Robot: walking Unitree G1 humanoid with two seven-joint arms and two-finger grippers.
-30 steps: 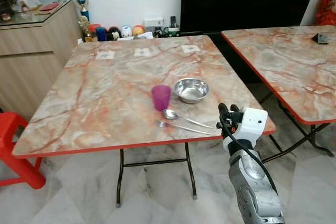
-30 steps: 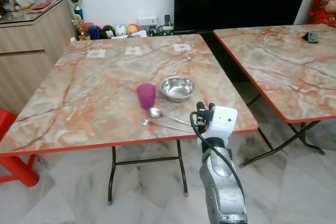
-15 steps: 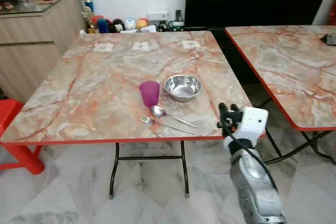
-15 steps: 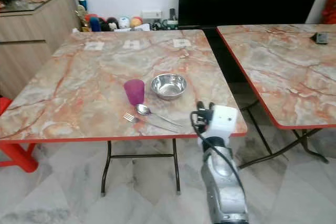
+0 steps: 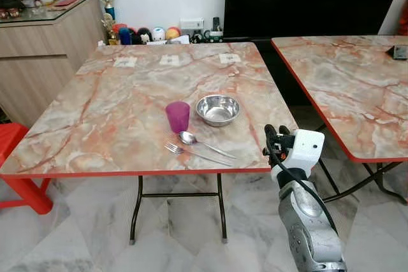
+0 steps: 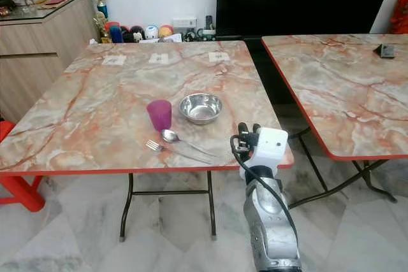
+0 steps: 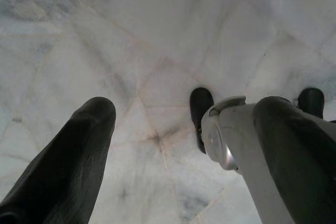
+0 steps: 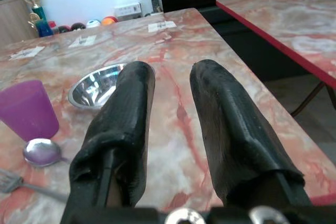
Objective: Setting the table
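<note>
Right claw (image 5: pixel 274 137) hovers empty, fingers narrowly parted, off the desk's (image 5: pixel 115 103) near right corner; cup (image 5: pixel 178 116), bowl (image 5: pixel 217 109), spoon (image 5: pixel 189 138) and fork (image 5: pixel 175 150) now sit farther left as the camera shifted. Right wrist view: same setting ahead. Left claw (image 7: pixel 173 145) hangs wide over floor.

No legible text, labels, brands or numbers anywhere. Three small white paper squares (image 5: pixel 174 60) lie along the far edge of the table (image 5: pixel 95 125), but any print on them is too small to read. The cup, bowl and cutlery carry no visible markings.
</note>
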